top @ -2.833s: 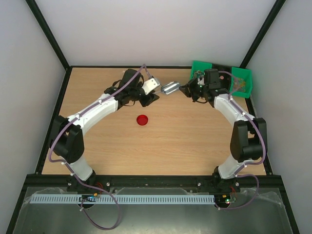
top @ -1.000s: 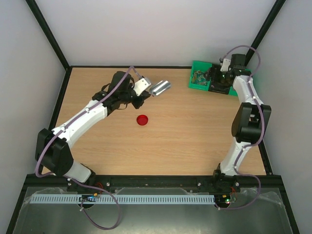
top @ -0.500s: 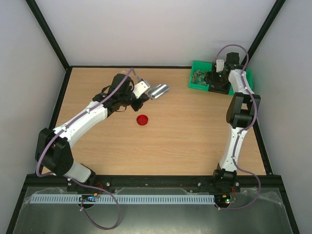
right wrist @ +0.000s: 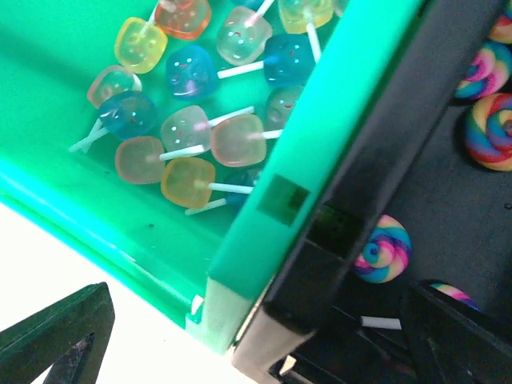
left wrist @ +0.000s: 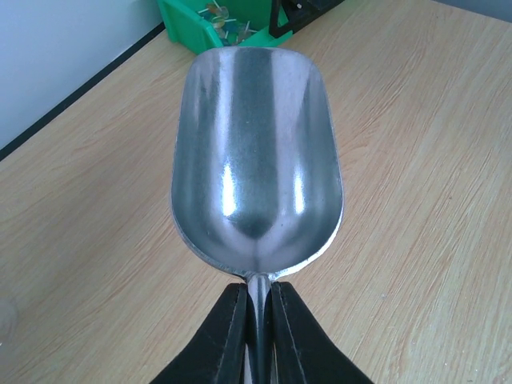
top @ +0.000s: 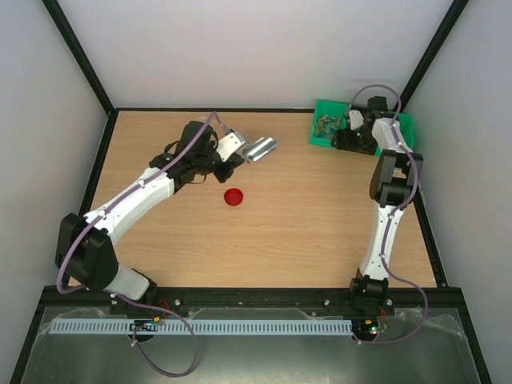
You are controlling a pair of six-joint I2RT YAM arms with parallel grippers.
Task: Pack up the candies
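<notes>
Wooden table [top: 304,224], boxed by white panels left, far and right. Open room between arms, only red lid [top: 234,197] near middle. Green bin [right wrist: 96,232] in far right corner, flush against black bin [right wrist: 448,184]. Left tool [left wrist: 254,336]: clamped on thin handle of silver scoop [left wrist: 256,152], bowl pointing toward bins. Right tool [top: 356,132]: spread wide, gripping nothing, over shared bin edge. Candies [right wrist: 188,152]: in green bin, translucent cubes on white sticks, yellow, orange, pink, blue. Rainbow swirls in black bin.
</notes>
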